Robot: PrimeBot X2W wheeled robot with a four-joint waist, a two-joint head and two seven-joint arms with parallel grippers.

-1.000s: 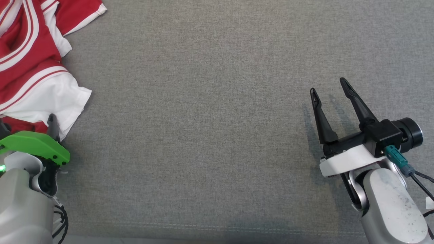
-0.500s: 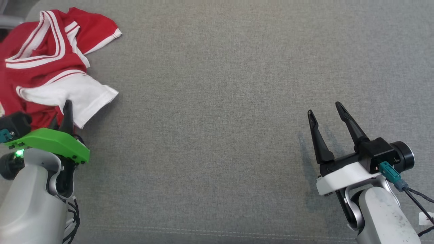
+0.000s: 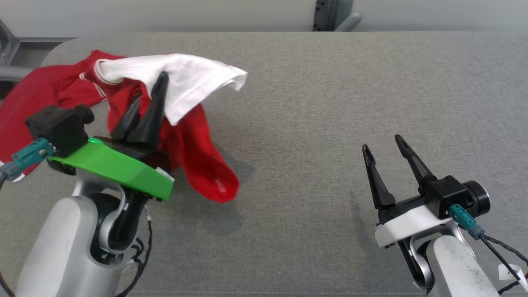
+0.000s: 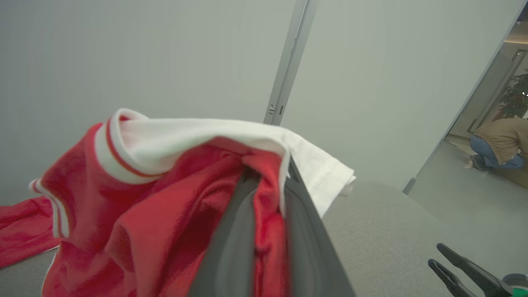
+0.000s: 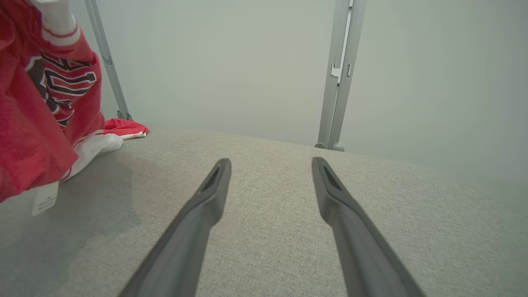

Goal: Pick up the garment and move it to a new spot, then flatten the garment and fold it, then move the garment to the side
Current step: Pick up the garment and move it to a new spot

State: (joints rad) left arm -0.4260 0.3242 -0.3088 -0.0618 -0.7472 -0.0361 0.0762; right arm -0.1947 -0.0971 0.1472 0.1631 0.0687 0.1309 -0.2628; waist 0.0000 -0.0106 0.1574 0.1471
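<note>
Dark and pressed almost together, the two fingers of the left gripper pinch a fold of the red-and-white garment; in the left wrist view we see red cloth squeezed into the narrow slot between the jaws. From this grip the garment hangs above the grey fabric surface. A white panel drapes over the fingertips, a red lobe dangles beside the green bracket on the wrist, and the remaining cloth trails on the surface at the robot's left. We find the right gripper well apart at the lower right, its fingers spread wide with the grey surface showing between them. Beyond the surface stands a pale wall with a grey post. A person crouches past a doorway.
</note>
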